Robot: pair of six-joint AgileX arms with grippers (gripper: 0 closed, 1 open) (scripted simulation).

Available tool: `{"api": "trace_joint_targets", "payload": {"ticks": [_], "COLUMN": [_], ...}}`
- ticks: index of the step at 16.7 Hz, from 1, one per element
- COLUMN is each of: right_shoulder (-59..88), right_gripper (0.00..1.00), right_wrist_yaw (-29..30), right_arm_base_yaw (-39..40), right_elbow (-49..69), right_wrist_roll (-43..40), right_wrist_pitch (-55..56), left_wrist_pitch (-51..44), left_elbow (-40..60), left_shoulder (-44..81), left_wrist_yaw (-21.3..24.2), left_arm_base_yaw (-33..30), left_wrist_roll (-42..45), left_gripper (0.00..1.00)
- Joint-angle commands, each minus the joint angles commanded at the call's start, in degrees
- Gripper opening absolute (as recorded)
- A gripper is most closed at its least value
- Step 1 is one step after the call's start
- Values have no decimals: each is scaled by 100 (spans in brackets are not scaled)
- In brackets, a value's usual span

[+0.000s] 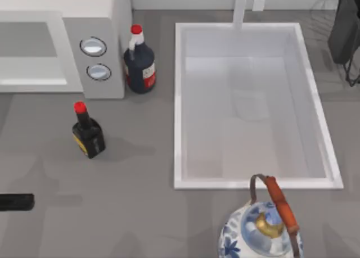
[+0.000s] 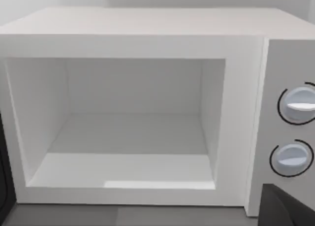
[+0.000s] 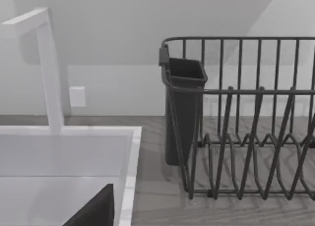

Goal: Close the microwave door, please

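The microwave stands at the table's back left, with two round dials on its grey side panel. Its cavity is open and bare inside. A dark strip at the cavity's side may be the edge of the microwave door, which is swung open and otherwise out of view. My left gripper is a black piece at the table's left edge, in front of the microwave and well apart from it. One dark finger of it appears in the left wrist view. A dark finger of my right gripper sits over the sink's corner.
Two dark red-capped bottles stand near the microwave, one beside it and one in front. A white sink with a faucet fills the middle. A blue-white teapot sits at the front. A dish rack stands at the back right.
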Motion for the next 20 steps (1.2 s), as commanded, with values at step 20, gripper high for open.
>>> {"api": "trace_joint_targets", "payload": {"ticks": [20], "right_shoulder": [0], "right_gripper": [100], "right_wrist_yaw": [0], "right_arm_base_yaw": [0], "right_elbow": [0], "right_wrist_roll": [0], "right_wrist_pitch": [0], "left_wrist_pitch": [1536], "left_elbow": [-75], "left_shoulder": [1430], "left_wrist_yaw": [1106], "left_arm_base_yaw": [1106], "left_wrist_roll": [17], "left_gripper": [0]}}
